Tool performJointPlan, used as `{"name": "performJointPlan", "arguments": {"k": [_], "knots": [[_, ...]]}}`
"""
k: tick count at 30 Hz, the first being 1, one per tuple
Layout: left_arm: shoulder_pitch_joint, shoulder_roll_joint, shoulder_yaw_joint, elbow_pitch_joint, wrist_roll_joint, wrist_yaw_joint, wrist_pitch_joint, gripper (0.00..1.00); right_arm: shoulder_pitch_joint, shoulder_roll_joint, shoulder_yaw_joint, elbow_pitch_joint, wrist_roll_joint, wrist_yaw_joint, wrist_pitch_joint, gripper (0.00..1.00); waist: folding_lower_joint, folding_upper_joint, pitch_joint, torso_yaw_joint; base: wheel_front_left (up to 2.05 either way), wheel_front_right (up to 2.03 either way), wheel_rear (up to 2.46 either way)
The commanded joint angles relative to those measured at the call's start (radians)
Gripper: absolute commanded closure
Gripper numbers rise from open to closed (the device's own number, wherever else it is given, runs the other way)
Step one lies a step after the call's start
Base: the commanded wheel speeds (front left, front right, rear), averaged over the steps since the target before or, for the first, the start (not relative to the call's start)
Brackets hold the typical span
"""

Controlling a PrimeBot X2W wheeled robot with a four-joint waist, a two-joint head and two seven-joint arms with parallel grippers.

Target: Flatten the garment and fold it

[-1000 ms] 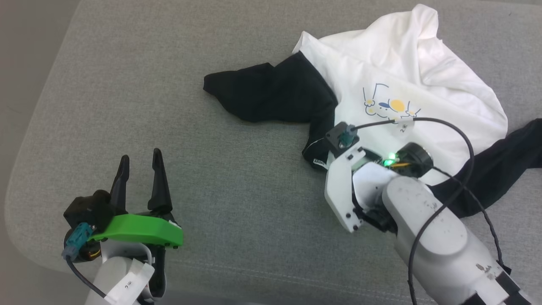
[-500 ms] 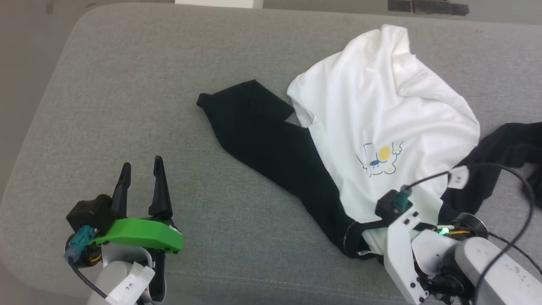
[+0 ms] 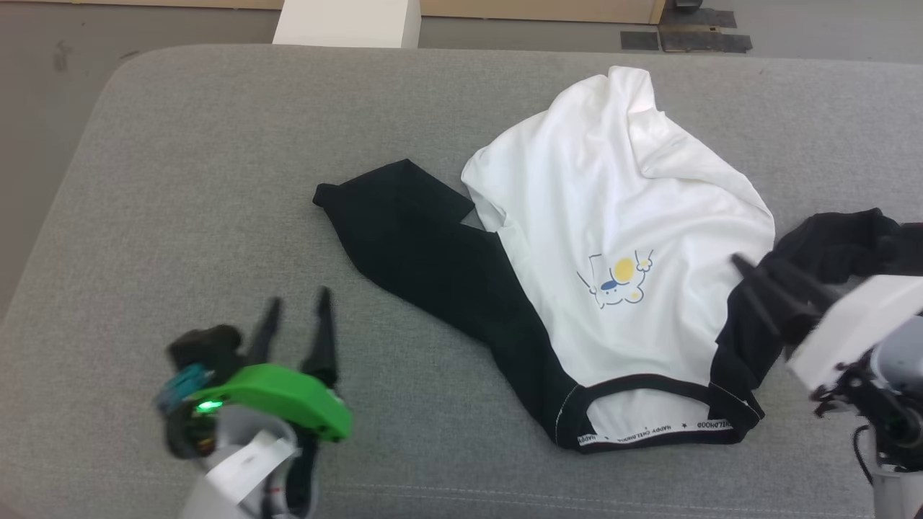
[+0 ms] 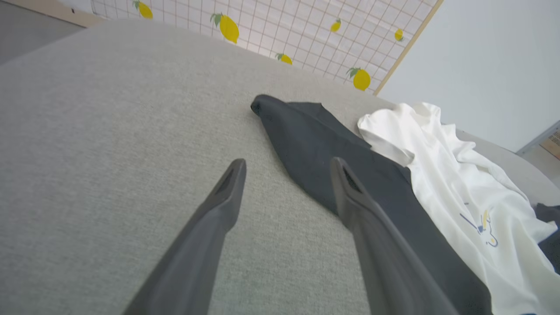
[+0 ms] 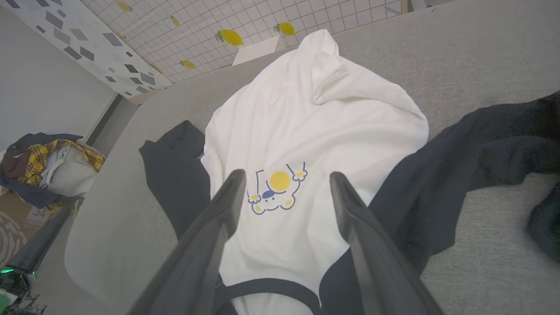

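Note:
The garment [image 3: 620, 187] is a white T-shirt with black sleeves, lying chest-up on the grey cushion [image 3: 216, 180], its black collar trim [image 3: 649, 418] nearest the front edge. One black sleeve [image 3: 404, 231] stretches left, the other [image 3: 829, 245] bunches at the right. My right gripper [image 3: 746, 277] is blurred and hovers open over that right sleeve, holding nothing. In the right wrist view the right gripper [image 5: 286, 176] stands open above the cartoon print [image 5: 275, 188]. My left gripper [image 3: 299, 299] is open at the lower left, apart from the cloth. The left gripper [image 4: 287, 162] points toward the left sleeve [image 4: 315, 144].
A white box [image 3: 346, 21] stands beyond the cushion's far edge, with dark patches [image 3: 685, 36] on the floor. A heap of clothes in a carton [image 5: 43, 162] sits off to the side. A lemon-patterned grid wall [image 4: 284, 30] runs behind.
My right gripper has opened, let go of the collar and drawn back to the right. The garment now lies spread toward the front edge. The head camera has shifted; my left gripper has edged right.

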Motion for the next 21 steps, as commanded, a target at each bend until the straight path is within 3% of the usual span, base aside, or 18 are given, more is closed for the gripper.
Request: {"name": "performJointPlan", "arguments": {"k": [1, 4, 11, 13, 17, 21], "knots": [[-0.022, -0.017, -0.022, 0.012, -0.023, -0.005, 0.046, 0.00, 0.011, 0.029, -0.038, -0.006, -0.030, 0.003, -0.020, 0.00, 0.0000, -0.0001, 0.001, -0.004, 0.00, 0.00, 0.00], [-0.070, -0.039, -0.078, 0.054, -0.057, 0.003, 0.165, 0.00, 0.017, 0.059, -0.103, -0.010, -0.091, 0.003, -0.040, 0.00, 0.0000, -0.0001, 0.006, -0.007, 0.00, 0.00, 0.00], [-0.273, -0.048, -0.168, 0.257, -0.041, 0.131, 0.442, 0.00, 0.007, 0.105, -0.122, -0.023, -0.139, 0.003, -0.043, 0.00, 0.0000, -0.0001, 0.047, -0.045, 0.00, 0.00, 0.00], [-0.331, -0.047, -0.164, 0.308, -0.035, 0.153, 0.473, 0.00, 0.000, 0.111, -0.118, -0.023, -0.138, 0.003, -0.045, 0.00, 0.0000, -0.0001, 0.061, -0.059, 0.00, 0.00, 0.00], [-0.411, -0.040, -0.162, 0.386, -0.034, 0.163, 0.508, 0.00, -0.006, 0.117, -0.120, -0.021, -0.144, 0.003, -0.052, 0.00, 0.0000, -0.0001, 0.089, -0.086, 0.00, 0.00, 0.00], [-0.437, -0.031, -0.184, 0.464, -0.031, 0.144, 0.555, 0.00, -0.007, 0.120, -0.124, -0.014, -0.149, 0.003, -0.061, 0.00, 0.0000, -0.0001, 0.106, -0.104, 0.00, 0.00, 0.00]]}}
